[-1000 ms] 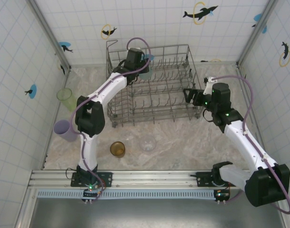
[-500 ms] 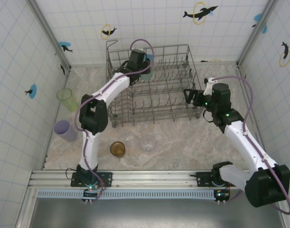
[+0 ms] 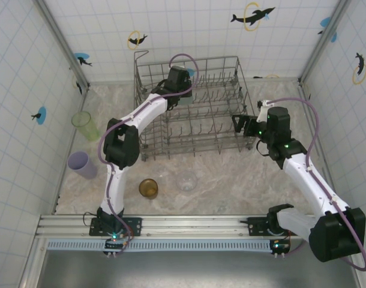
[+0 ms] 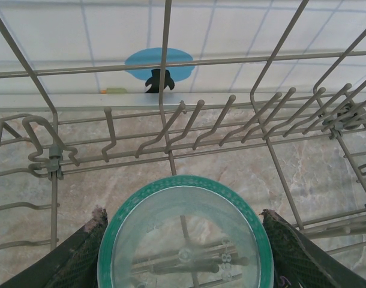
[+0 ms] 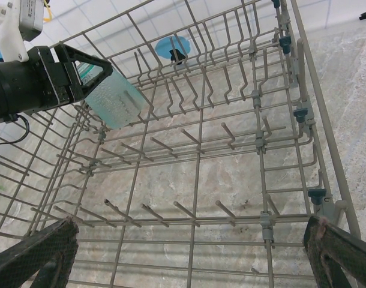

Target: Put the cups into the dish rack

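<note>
My left gripper [image 4: 184, 255] is shut on a teal cup [image 4: 184, 240], one finger on each side of its rim. It holds the cup tilted inside the back of the grey wire dish rack [image 3: 195, 147], above the tines, as the right wrist view shows [image 5: 114, 99]. My right gripper [image 5: 189, 258] stands open at the rack's right side with nothing between its fingers; from above it is seen at the rack's right wall [image 3: 240, 123]. On the table lie a light green cup [image 3: 82, 123], a lavender cup [image 3: 80, 163], an amber cup [image 3: 148, 188] and a clear cup [image 3: 186, 180].
Tiled walls close in the marble table on the left, back and right. The rack fills the back middle. The loose cups stand left of and in front of the rack, between it and the arm bases.
My left gripper has lowered the teal cup a little at the rack's back. The right arm has not moved.
</note>
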Available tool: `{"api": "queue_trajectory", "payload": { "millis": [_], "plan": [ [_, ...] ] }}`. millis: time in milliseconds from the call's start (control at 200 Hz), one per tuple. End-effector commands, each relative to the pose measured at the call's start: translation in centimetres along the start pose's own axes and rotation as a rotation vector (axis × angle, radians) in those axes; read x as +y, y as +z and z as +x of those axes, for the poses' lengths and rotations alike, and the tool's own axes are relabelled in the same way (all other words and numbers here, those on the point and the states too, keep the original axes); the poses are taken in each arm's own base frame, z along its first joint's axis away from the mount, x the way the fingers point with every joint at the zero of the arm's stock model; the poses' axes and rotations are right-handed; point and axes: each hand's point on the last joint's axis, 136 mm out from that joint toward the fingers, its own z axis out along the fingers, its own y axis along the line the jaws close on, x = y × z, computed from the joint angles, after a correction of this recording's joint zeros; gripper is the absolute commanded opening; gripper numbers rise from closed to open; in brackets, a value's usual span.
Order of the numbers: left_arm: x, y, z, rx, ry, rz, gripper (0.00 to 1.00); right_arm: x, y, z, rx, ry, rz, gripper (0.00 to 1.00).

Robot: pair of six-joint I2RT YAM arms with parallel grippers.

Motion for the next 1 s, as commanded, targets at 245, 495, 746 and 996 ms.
{"api": "queue_trajectory", "payload": {
  "millis": [245,495,746,996],
  "plan": [
    [-0.2,0.6,1.1,0.025,-0.032,0.011,0.86,0.0,-0.6,-0.4,-0.021,0.004,0.003,1.00],
    [-1.0,-1.7,-1.0,-0.007,-0.087,0.059,0.97,0.0,-0.9,-0.4,-0.025,0.004,0.003,1.00],
    [-1.8,-6.6,-4.3,-0.068,-0.140,0.121,0.97,-0.2,-1.0,0.2,-0.019,0.005,0.008,1.00],
    [-0.9,-11.4,-5.9,-0.119,-0.164,0.118,0.98,-0.3,-0.8,0.9,-0.005,0.008,0.006,1.00]
  ]
}}
